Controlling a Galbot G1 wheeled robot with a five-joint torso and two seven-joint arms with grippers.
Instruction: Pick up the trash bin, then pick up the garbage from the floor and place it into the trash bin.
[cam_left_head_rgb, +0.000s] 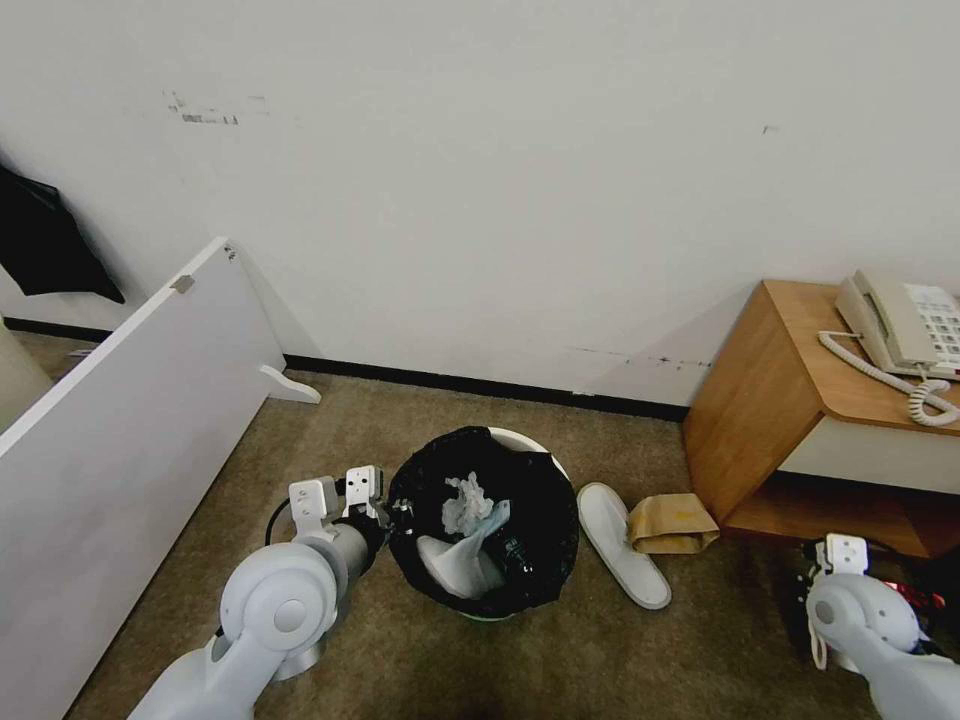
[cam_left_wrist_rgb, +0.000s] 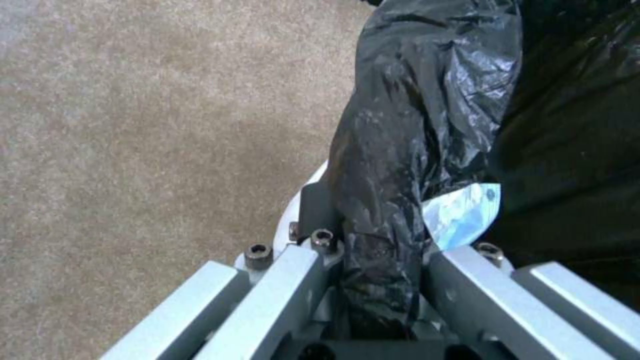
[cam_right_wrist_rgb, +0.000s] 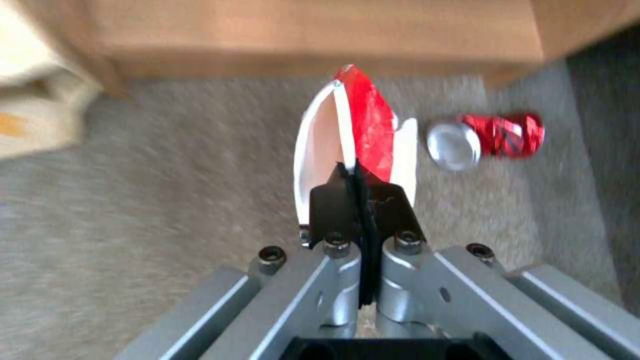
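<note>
The trash bin (cam_left_head_rgb: 545, 480) is a white round bin lined with a black bag, standing on the carpet at the centre. It holds crumpled tissues (cam_left_head_rgb: 465, 505) and a white slipper (cam_left_head_rgb: 455, 565). My left gripper (cam_left_wrist_rgb: 380, 235) is shut on the bag-covered rim (cam_left_wrist_rgb: 400, 150) at the bin's left side. Low on the right, beside the nightstand, my right gripper (cam_right_wrist_rgb: 360, 192) is shut on a squashed red cup (cam_right_wrist_rgb: 363, 115) just above the carpet. A crushed red can (cam_right_wrist_rgb: 493, 137) lies on the floor close to the right of the cup. A white slipper (cam_left_head_rgb: 622, 545) and a brown paper bag (cam_left_head_rgb: 672, 525) lie right of the bin.
A wooden nightstand (cam_left_head_rgb: 770, 400) with a telephone (cam_left_head_rgb: 905, 325) stands at the right against the wall. A white board (cam_left_head_rgb: 120, 450) leans along the left. Open carpet lies in front of the bin.
</note>
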